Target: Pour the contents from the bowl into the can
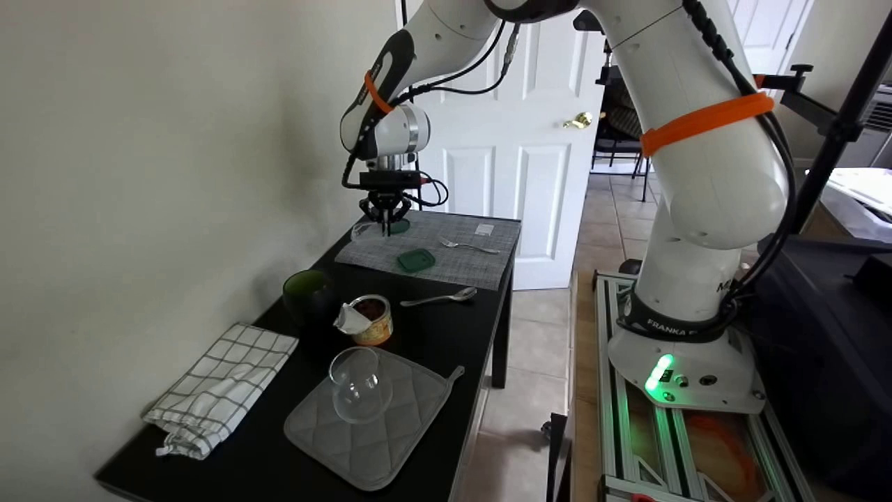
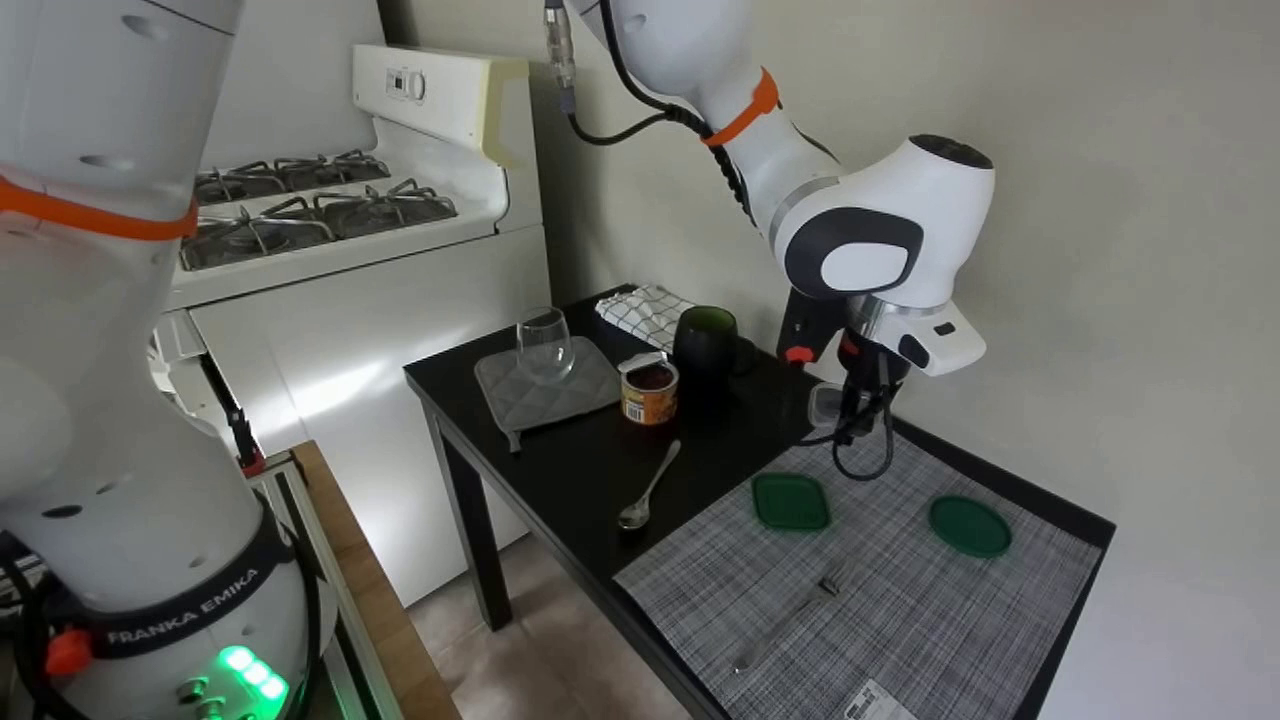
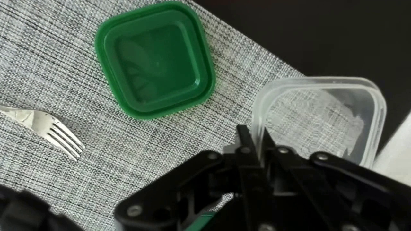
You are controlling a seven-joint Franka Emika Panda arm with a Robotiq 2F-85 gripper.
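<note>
Status: pour already made, as I judge it. The gripper (image 3: 256, 135) is closed on one wall of the clear squarish container (image 3: 316, 120), presumably the bowl, at right in the wrist view; whether it is lifted, I cannot tell. The can (image 1: 376, 330) stands upright and uncovered, left of centre in an exterior view, well apart. Remaining: set the container down, release, withdraw.

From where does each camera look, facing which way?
An exterior view: from the pot holder end, facing the white door; arm and base show.
An exterior view: from the placemat end, toward the stove; arm and base show.
Wrist view: arm-mounted, facing down at the placemat; gripper shows, pinching the rim of the clear container.
Both exterior views share the can and mug.
</note>
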